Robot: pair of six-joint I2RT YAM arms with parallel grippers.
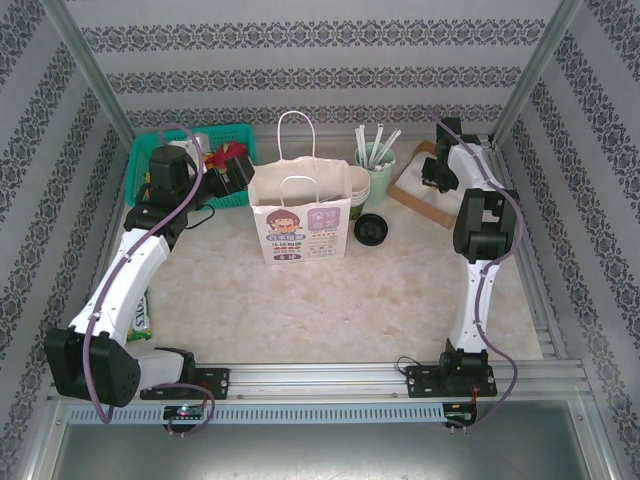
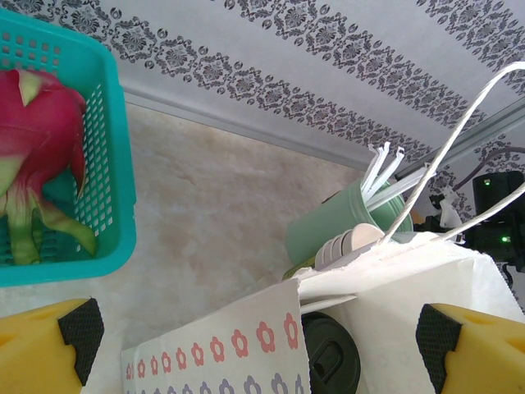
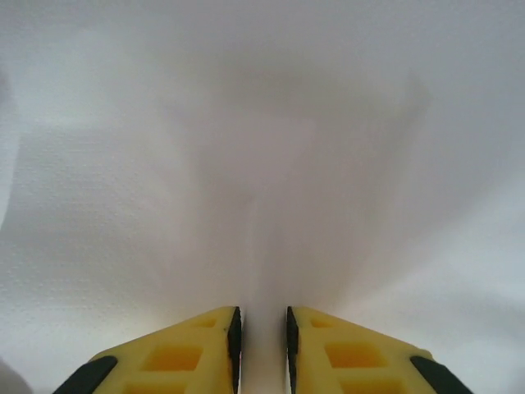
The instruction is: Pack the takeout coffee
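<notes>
Inside the paper bag (image 1: 300, 225), the takeout coffee (image 1: 371, 230) stands; left gripper (image 2: 258, 341) spread wide, right gripper (image 3: 261, 328) nearly closed over white sheet (image 3: 262, 164) (grip unclear).

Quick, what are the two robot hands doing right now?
Left gripper: open, holding nothing.
Right gripper: almost closed over a white sheet; grip cannot be told.
</notes>
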